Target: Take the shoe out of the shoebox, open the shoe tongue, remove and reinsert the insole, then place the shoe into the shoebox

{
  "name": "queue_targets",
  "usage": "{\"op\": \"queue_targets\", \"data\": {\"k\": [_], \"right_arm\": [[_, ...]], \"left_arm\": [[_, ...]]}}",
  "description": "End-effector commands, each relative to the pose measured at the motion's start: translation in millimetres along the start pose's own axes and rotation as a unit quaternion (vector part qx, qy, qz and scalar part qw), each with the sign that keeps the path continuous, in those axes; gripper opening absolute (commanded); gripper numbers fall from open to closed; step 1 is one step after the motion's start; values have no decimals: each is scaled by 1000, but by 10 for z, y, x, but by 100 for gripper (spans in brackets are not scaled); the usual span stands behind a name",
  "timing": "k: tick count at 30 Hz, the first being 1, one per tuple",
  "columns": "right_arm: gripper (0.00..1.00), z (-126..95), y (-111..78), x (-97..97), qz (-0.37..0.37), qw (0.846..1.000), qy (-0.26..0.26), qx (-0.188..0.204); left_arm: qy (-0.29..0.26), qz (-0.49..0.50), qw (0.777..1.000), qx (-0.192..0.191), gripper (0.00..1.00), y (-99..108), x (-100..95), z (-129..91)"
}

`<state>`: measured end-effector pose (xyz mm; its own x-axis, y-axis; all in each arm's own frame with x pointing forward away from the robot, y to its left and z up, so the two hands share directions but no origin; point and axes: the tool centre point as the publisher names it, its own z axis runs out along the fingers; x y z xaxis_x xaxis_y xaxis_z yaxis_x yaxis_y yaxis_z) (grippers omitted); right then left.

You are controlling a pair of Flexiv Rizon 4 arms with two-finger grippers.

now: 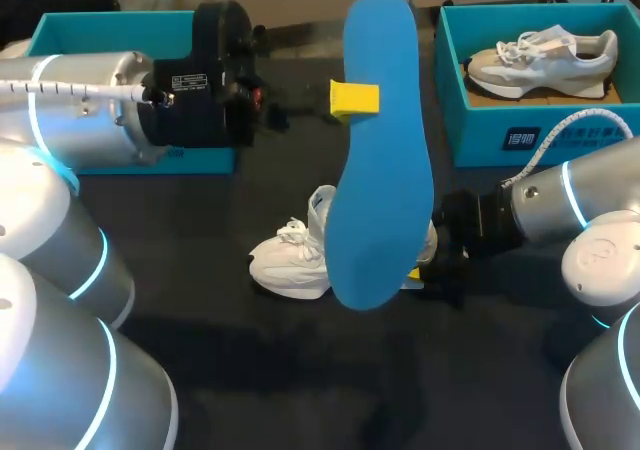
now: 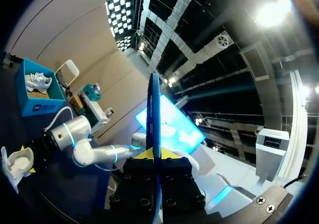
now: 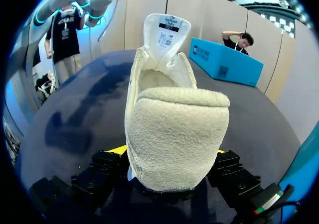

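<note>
My left gripper (image 1: 354,98) is shut on a blue insole (image 1: 378,160) and holds it upright, high above the table. In the left wrist view the insole (image 2: 155,114) shows edge-on between the fingers of that gripper (image 2: 155,157). Below it, a white shoe (image 1: 295,255) rests on the dark table, toe towards my left arm. My right gripper (image 1: 428,265) is at its heel. In the right wrist view the fuzzy heel of the shoe (image 3: 174,134) fills the gap between the fingers of my right gripper (image 3: 169,154), which touch it on both sides. Its tongue (image 3: 167,32) stands up.
A teal shoebox (image 1: 520,135) at the back right holds a second grey-white shoe (image 1: 545,60). Another teal shoebox (image 1: 60,30) sits at the back left, partly behind my left arm. Bare dark table lies in front of the white shoe.
</note>
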<state>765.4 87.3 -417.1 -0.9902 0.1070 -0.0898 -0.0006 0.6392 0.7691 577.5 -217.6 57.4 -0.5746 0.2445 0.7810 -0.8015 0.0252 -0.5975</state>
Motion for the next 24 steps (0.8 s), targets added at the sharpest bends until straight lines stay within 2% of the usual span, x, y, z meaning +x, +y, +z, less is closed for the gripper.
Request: {"op": "queue_targets", "data": {"k": [1,13,14,15,16,17,24], "right_arm": [[0,11,-5,5,0,1000,-1,2],[0,11,-5,5,0,1000,-1,2],[14,6,-12,1,1,1000,-1,0],[38,2,-15,0,-4,1000,3,1],[86,-1,-16,5,1,1000,6,5],[100,-2,-31,13,3,1000,7,5],[100,-88,-58,82,12,1000,15,19]], "left_arm": [[-5,0,1000,11,0,51,71,57],[-5,0,1000,11,0,51,71,57],[-5,0,1000,11,0,51,71,57],[-5,0,1000,11,0,51,71,57],[-5,0,1000,11,0,51,71,57],[-5,0,1000,11,0,51,71,57],[-5,0,1000,11,0,51,71,57]]}}
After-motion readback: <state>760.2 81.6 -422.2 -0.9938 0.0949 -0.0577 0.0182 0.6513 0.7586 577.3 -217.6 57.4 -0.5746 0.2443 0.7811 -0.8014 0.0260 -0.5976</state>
